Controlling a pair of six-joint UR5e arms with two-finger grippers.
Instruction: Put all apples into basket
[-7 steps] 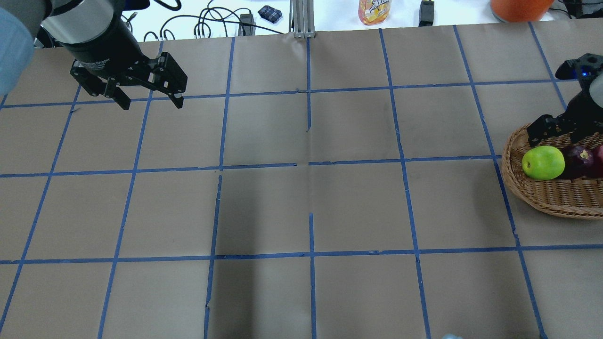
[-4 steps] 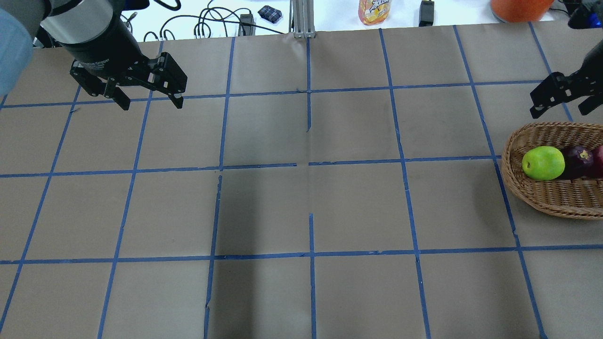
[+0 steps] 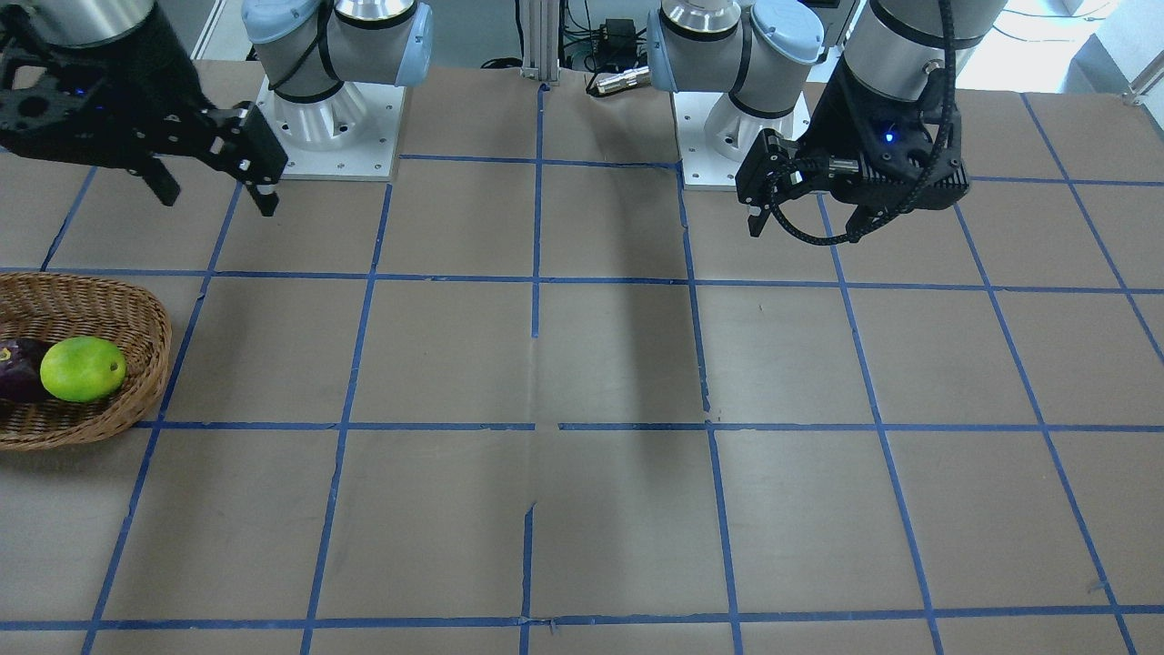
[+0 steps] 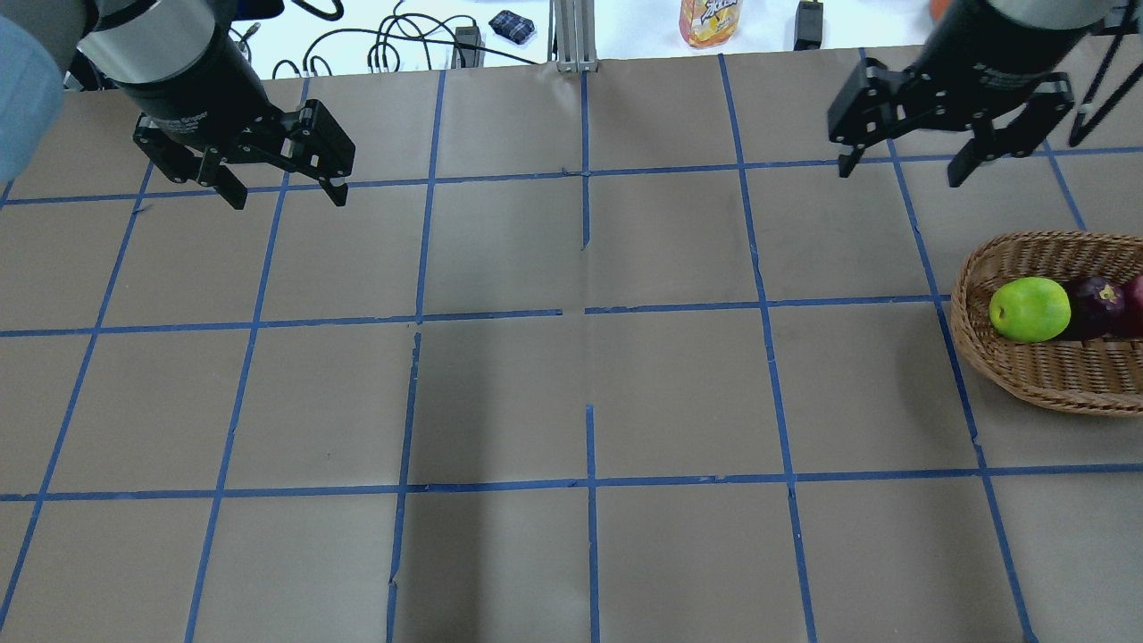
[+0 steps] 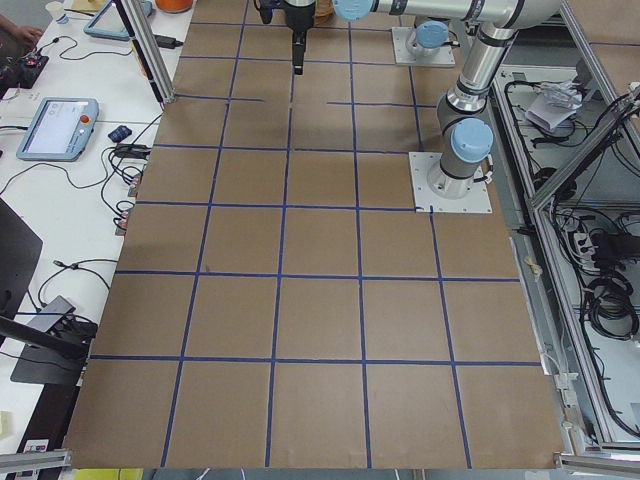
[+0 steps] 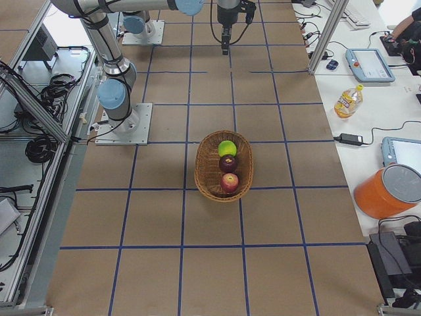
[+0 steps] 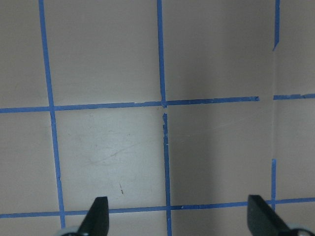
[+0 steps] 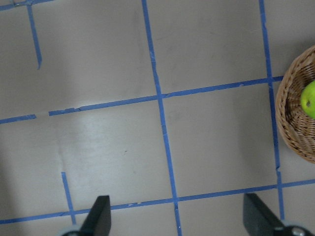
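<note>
Okay, quick pass. Both arms hold raised above the table (image 4: 589, 375). On the left part, my left gripper (image 4: 287, 198) has its jaws spread wide with nothing between them. Its wrist view shows only brown paper and blue tape lines (image 7: 162, 64) between the two tips.

On the right part, my right gripper (image 4: 900, 171) also has its jaws spread wide and holds nothing. It hangs well apart from the basket (image 4: 1054, 379), off to the side of it that faces the table's middle. A wide run of gridded paper lies between the two grippers.

At the far edge in the overhead view I see an aluminium post (image 4: 576, 36) at the middle. Past that edge is a white bench with cables (image 4: 393, 45) and a bottle (image 4: 710, 20).

The basket lies toward the table's right end and runs off the frame's right side in the overhead view, so I read its contents from the right-side view. Two apples and an eggplant lie inside the rim, in a row along the long axis:
- The green apple (image 6: 227, 148) is at the end toward the table's middle.
- The purple eggplant (image 6: 228, 163) is in the centre, touching the green apple.
- The red apple (image 6: 229, 183) is at the end toward the table's right end. It is touching or just beside the purple eggplant; I cannot tell which.

The right wrist view catches only a slice of the basket and the green apple at its right edge.
</note>
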